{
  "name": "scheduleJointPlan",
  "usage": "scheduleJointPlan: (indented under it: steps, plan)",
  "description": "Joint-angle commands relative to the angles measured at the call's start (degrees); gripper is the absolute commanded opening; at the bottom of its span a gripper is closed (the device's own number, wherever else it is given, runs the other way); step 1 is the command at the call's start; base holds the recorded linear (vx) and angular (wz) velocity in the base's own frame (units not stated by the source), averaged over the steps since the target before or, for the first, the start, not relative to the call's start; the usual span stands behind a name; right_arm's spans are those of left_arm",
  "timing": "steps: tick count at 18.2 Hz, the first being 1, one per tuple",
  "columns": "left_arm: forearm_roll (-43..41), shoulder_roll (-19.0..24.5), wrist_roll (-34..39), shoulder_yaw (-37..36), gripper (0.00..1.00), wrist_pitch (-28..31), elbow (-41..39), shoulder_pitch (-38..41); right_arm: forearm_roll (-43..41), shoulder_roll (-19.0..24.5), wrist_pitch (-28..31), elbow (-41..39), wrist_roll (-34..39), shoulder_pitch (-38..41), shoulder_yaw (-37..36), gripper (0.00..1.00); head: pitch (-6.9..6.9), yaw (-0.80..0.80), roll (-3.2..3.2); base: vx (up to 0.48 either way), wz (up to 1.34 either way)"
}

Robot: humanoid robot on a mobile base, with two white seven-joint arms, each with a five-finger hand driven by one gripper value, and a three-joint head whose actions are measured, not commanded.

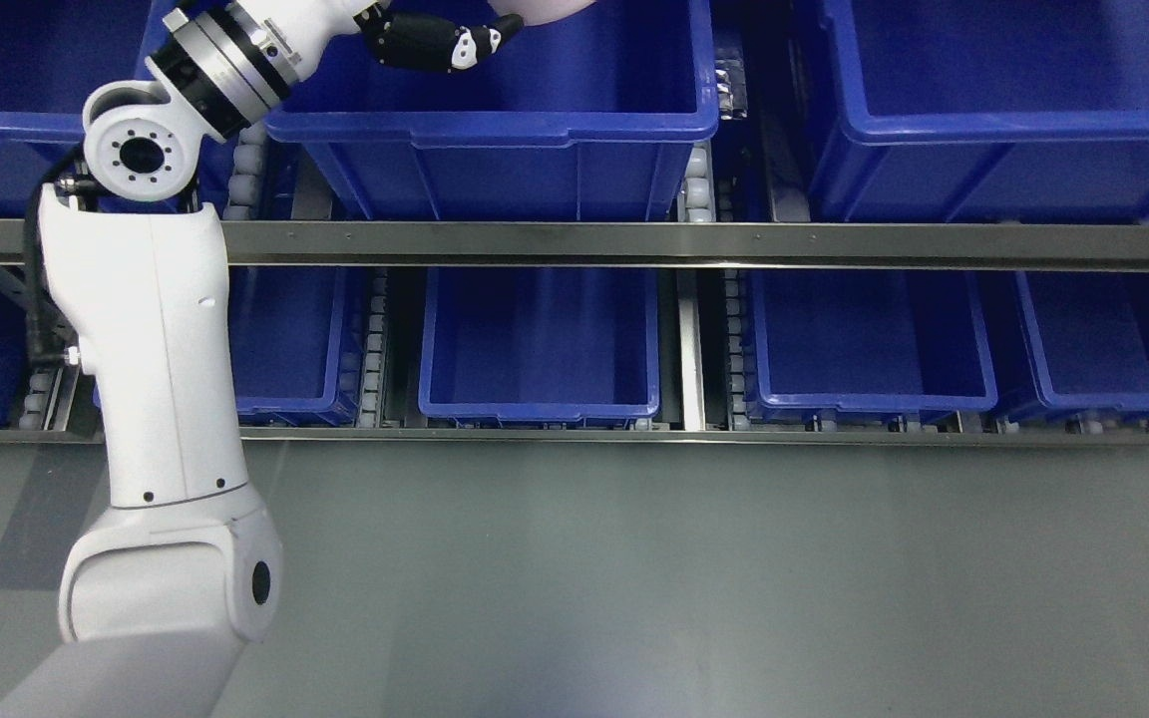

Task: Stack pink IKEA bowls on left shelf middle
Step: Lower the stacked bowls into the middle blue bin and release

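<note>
While the left arm (151,399) reaches up from lower left over the shelf rail (634,242), the left hand (435,42) sits at the top edge above the upper middle blue bin (535,130). Black fingers (465,45) are curled against a pale pink bowl (555,8), only a sliver of it visible at the frame edge, so looks like a grasp but contact is partly cropped. Lower row of blue bins (540,349) sits under the rail, grey floor (684,578) below

The left arm (151,399) wears smooth white shells with small dark screws. A black cable runs beside its round joint. The left hand (435,42) is black with white patches.
</note>
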Motion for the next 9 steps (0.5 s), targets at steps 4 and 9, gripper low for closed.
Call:
scheduleJointPlan:
  steps: [4,9]
  plan:
    - [-6.12,1.0,0.02,0.2,0.04,1.07,5.01,-2.34,0.44,-1.0,-0.01,0.0,-0.03,0.01,-0.53,1.0,0.0,0.0,0.0,0.138,0.14]
    - [-6.12,1.0,0.02,-2.69,0.04,1.07,9.05,-2.26,0.44,-1.0,-0.01,0.0,-0.03,0.01,-0.53,1.0,0.0,0.0,0.0,0.092,0.0]
